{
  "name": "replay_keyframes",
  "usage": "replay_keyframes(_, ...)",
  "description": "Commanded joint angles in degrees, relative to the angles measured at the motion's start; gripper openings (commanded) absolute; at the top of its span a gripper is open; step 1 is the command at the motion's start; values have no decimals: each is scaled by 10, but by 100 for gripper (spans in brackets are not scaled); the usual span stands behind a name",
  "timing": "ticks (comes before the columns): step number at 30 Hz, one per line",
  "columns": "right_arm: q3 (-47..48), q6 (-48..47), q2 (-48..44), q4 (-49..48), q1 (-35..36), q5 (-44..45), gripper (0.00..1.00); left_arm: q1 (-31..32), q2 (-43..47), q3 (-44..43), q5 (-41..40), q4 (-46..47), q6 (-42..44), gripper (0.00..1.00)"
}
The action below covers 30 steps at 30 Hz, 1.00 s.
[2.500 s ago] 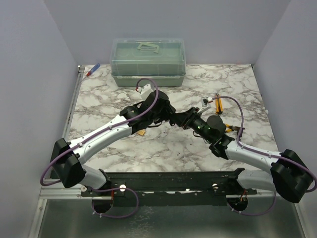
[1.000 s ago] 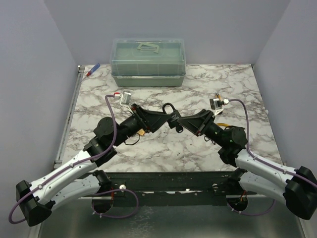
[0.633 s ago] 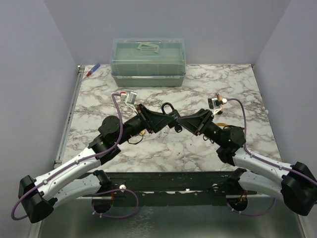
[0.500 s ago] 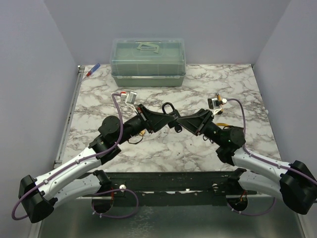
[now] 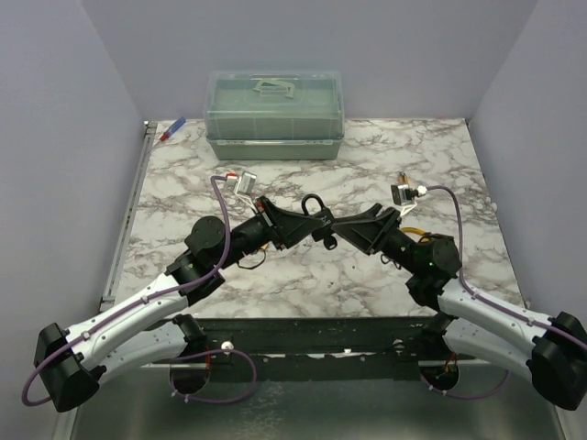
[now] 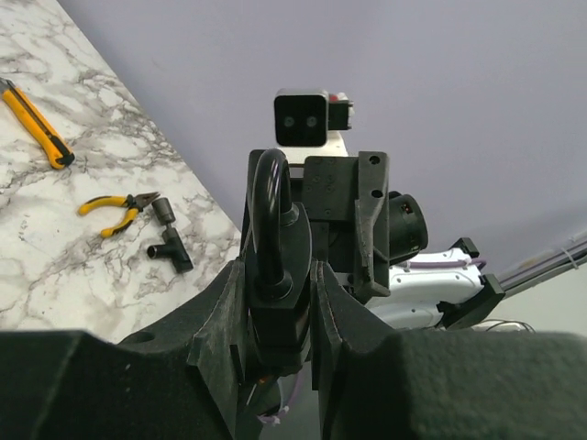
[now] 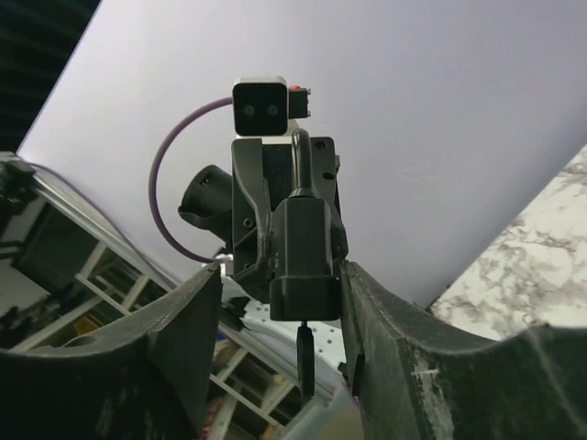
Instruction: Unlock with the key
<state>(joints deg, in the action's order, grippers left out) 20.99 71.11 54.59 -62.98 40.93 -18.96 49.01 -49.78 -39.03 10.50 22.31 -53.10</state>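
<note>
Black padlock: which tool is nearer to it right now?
Left. The left tool is clamped on the black padlock; the right tool only straddles its lower end, jaws apart, with a gap visible on one side.

A white, grey-veined marble tabletop [image 5: 367,156] is lying between plain lavender walls [image 5: 55,137]. A translucent green storage box [image 5: 274,115] is sitting closed at the far edge, its handle [image 5: 273,88] lying flat on the lid. A red-and-blue marker [image 5: 171,131] is resting near the far left corner, apart from the box. In the left wrist view, a yellow utility knife [image 6: 35,126] is lying near yellow-handled pliers [image 6: 117,207], whose jaws are pointing at a black T-shaped fitting [image 6: 171,243] just beside them.
</note>
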Motion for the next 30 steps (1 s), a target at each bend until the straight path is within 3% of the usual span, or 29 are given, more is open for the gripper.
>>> replay_keyframes(1,24,-56,-46,76,2,16,62,-2,19,0,-34,9,12,0)
replay_keyframes(4,34,-84,-63,135,2,14,69,-4,22,-8,-40,5,16,0)
replay_keyframes(7,60,-145,-87,260,1,12,75,-4,22,-21,-55,-13,24,0)
replay_keyframes(14,154,-339,-138,556,2,74,76,-5,11,-46,-128,-67,32,0)
replay_keyframes(22,214,-442,-105,688,2,105,72,-6,-32,-68,-180,-76,15,0)
replay_keyframes(30,246,-504,-44,706,3,81,74,-7,-70,-108,-224,-127,4,0)
